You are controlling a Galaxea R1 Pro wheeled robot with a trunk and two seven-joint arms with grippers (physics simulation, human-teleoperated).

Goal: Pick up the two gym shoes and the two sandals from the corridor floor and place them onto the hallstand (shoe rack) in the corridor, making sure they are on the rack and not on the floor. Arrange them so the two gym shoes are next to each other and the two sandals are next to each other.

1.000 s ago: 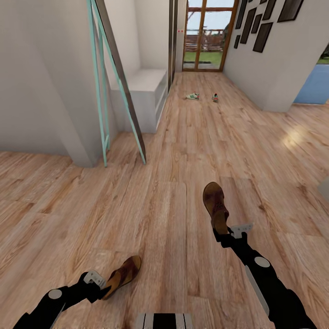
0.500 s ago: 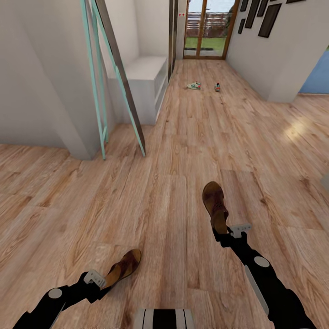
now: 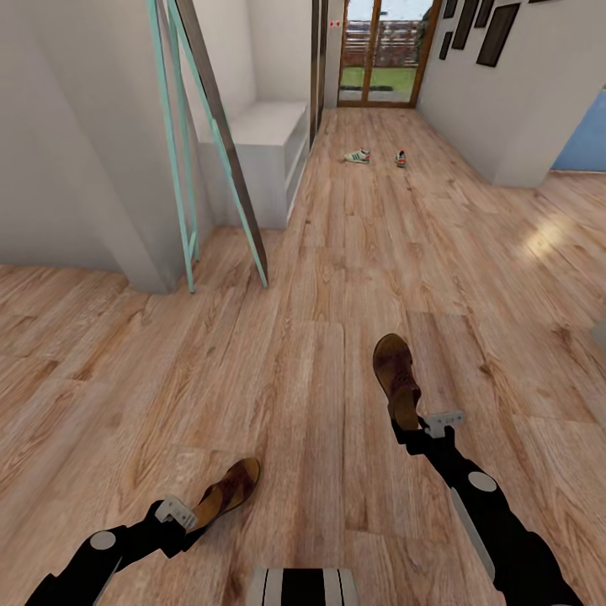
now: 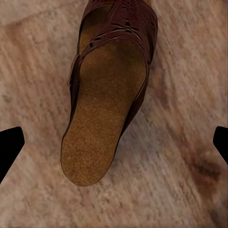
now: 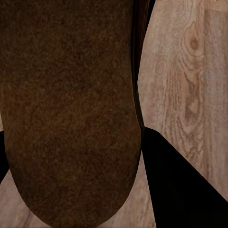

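My right gripper (image 3: 417, 429) is shut on the heel of one brown sandal (image 3: 396, 379), holding it over the wood floor (image 3: 337, 252). Its tan footbed (image 5: 66, 109) shows large beside a black finger (image 5: 183, 185). The other sandal (image 3: 227, 492) lies on the floor in front of my left gripper (image 3: 189, 523). That gripper is open, and its fingertips (image 4: 10, 147) stand wide on both sides of the sandal's heel (image 4: 95, 156) without touching it. Two gym shoes (image 3: 358, 156) (image 3: 400, 158) lie far down the corridor. The light grey hallstand (image 3: 268, 126) stands against the left wall.
A teal and grey leaning frame (image 3: 181, 143) stands at the wall corner on the left, in front of the hallstand. A glass door (image 3: 383, 50) closes the corridor's far end. Dark picture frames (image 3: 497, 34) hang on the right wall. Wide floor lies ahead.
A second ago the whole picture slid up slightly, so the camera moved. The left sandal shifted with the floor, while the right one kept its place at the gripper. Since then nothing moved.
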